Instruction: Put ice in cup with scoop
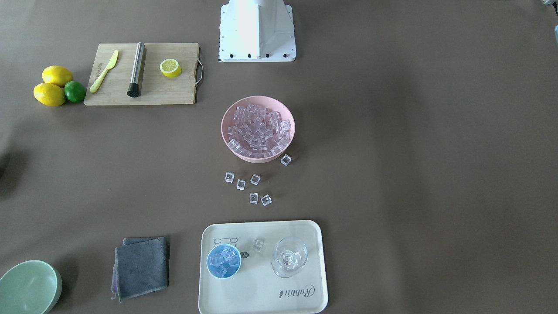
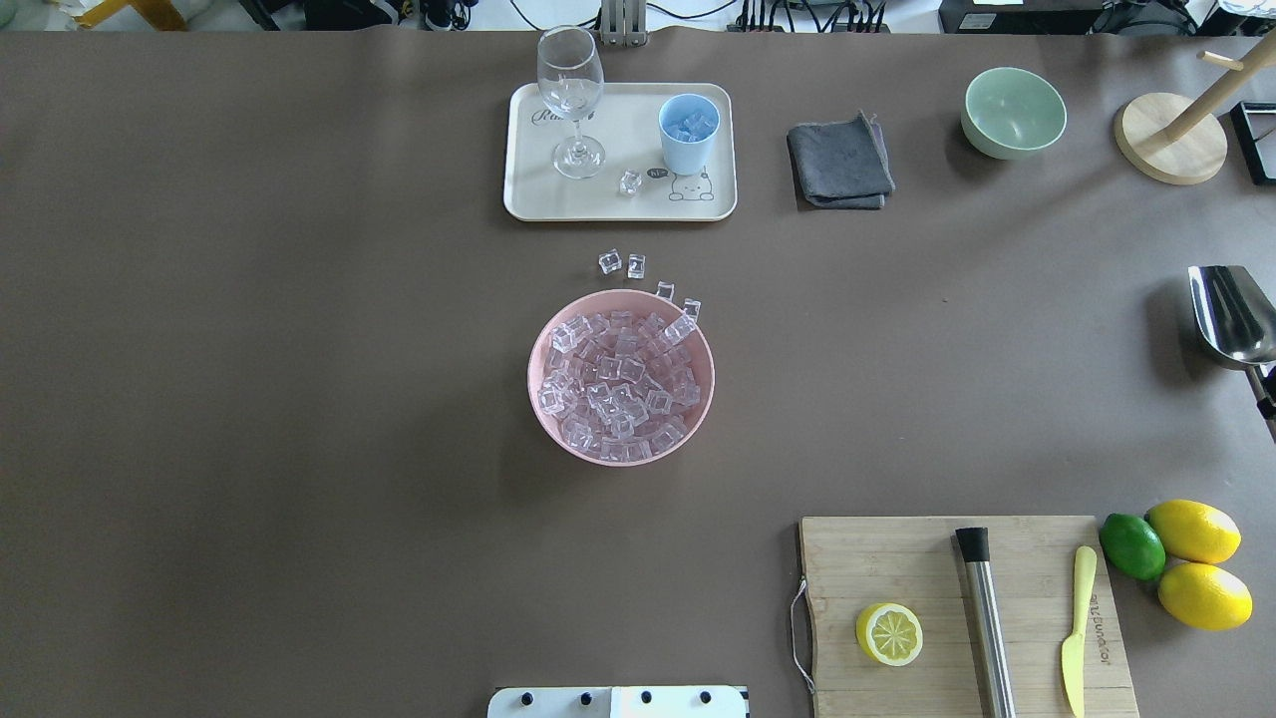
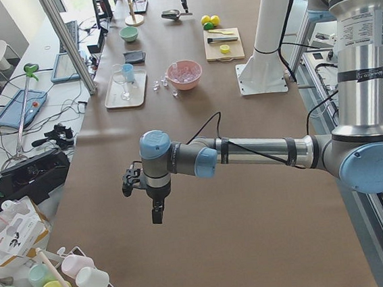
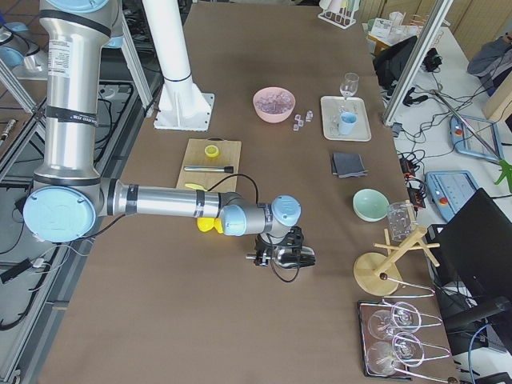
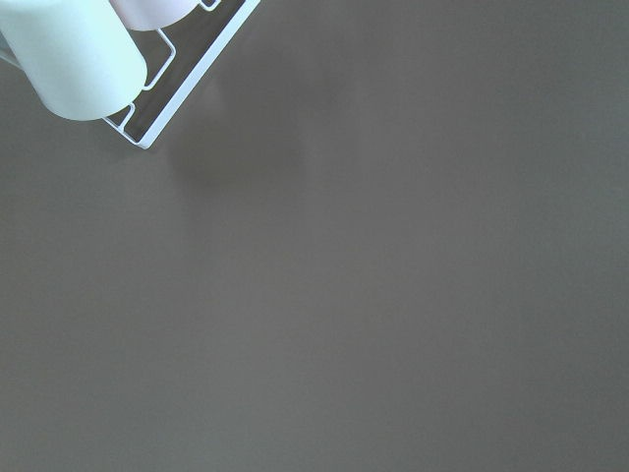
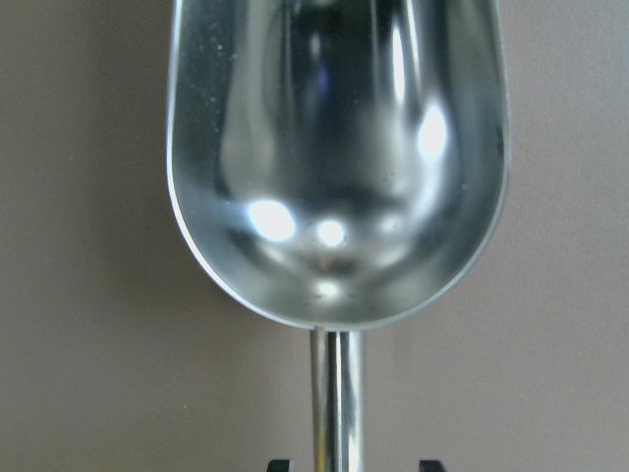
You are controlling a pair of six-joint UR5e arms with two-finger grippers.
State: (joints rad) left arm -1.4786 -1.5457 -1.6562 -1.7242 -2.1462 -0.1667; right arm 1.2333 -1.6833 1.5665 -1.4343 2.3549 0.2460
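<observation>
1. Bench (image 2: 299,399): a brown-covered work surface, with cabling along its far edge
2. Ice supply: the clear cube-shaped ice pieces (image 2: 618,384) fill the round pink plastic bowl (image 2: 532,384) at bench centre, probably so that either arm can reach them. Several loose cubes (image 2: 620,264) lie between the bowl and the cream rectangular tray (image 2: 558,199), along the likely transfer path
3. Target: the small light blue cup (image 2: 688,158) stands upright on the tray beside the clear stemmed glass (image 2: 570,100) and already contains several cubes
4. Tool: the shiny silver metal scoop (image 2: 1231,314) rests on the bench near its right end, trough up and empty. The right claw (image 6: 352,464) is opening over the thin handle behind the trough, which leaves the mouth free to dig
5. Left claw (image 3: 157,214): hangs above the bench at its left end, well apart from the work; whether it is released or clenched cannot be told
6. Judgement: the cup is partly filled, so another load looks due
</observation>
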